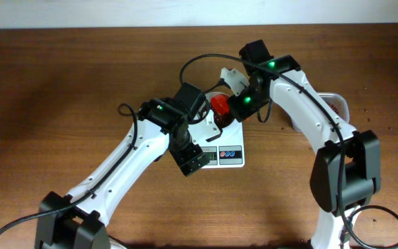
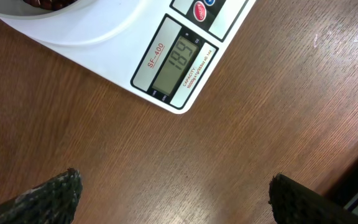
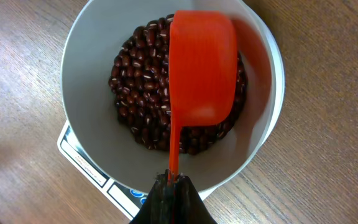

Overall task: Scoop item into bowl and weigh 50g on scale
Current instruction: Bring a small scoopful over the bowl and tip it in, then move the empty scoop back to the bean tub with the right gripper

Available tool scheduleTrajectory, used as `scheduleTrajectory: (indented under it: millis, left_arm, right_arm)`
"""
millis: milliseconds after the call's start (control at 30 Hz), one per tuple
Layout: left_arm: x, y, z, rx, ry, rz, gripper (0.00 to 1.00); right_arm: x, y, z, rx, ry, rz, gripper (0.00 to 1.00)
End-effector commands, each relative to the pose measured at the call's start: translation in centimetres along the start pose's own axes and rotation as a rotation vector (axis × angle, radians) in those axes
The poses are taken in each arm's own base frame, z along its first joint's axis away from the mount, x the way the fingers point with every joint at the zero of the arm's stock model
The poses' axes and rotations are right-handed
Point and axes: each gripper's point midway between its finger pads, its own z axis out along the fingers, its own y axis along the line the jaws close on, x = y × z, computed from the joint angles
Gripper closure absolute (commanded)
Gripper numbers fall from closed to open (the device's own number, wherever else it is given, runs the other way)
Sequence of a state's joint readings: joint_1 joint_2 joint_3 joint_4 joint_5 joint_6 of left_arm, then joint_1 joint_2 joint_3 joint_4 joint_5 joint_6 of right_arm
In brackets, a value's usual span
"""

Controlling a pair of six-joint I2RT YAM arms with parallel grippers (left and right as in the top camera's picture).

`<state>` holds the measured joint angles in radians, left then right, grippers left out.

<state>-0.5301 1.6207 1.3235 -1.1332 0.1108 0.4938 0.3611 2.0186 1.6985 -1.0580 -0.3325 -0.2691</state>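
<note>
Overhead, the scale (image 1: 230,153) is seen mid-frame, partly under both arms; from the left wrist, the left gripper (image 2: 173,199) is spread wide, empty, below the display (image 2: 178,64); from the right wrist, the scoop (image 3: 202,68) is pinched by its handle in the right gripper (image 3: 171,180), over the beans (image 3: 138,81) in the bowl (image 3: 86,93), mid-frame.

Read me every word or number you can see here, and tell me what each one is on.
"SF-400": on the scale, beside its display.
"189": on the display, middle digit uncertain.
"CAPACITY": starts the fine print by the display; the rest is too small to read.
Scoop and bowl: no text.
</note>
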Motion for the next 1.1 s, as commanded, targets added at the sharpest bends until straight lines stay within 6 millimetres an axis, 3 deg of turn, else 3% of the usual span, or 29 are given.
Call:
scheduleTrajectory:
  millis: [0, 200, 400, 733, 800, 900, 1067]
  left_arm:
    - [0.3, 0.2, 0.4, 0.003, 0.015, 0.001, 0.01]
    - [0.3, 0.2, 0.4, 0.003, 0.015, 0.001, 0.01]
    - [0.3, 0.2, 0.4, 0.003, 0.015, 0.001, 0.01]
    - [0.3, 0.2, 0.4, 0.003, 0.015, 0.001, 0.01]
    - [0.3, 0.2, 0.4, 0.003, 0.015, 0.001, 0.01]
    - [0.3, 0.2, 0.4, 0.003, 0.015, 0.001, 0.01]
    - [0.3, 0.2, 0.4, 0.003, 0.015, 0.001, 0.01]
  right_arm:
    - [-0.5, -0.1, -1.5, 0.056, -0.022, -0.031, 0.96]
    - [1.0, 2.5, -0.6, -0.047, 0.034, -0.029, 0.96]
    - [1.9, 2.8, -0.7, -0.057, 0.072, -0.015, 0.96]
    - [0.5, 7.2, -1.7, -0.337, 0.008, 0.103, 0.96]
    - [0.1, 7.2, -2.4, -0.392, -0.021, 0.123, 0.96]
    - [-0.1, 5.2, -3.6, -0.405, -0.063, 0.176, 0.96]
    - [-0.7, 4.8, -5.1, -0.486, -0.119, 0.181, 0.96]
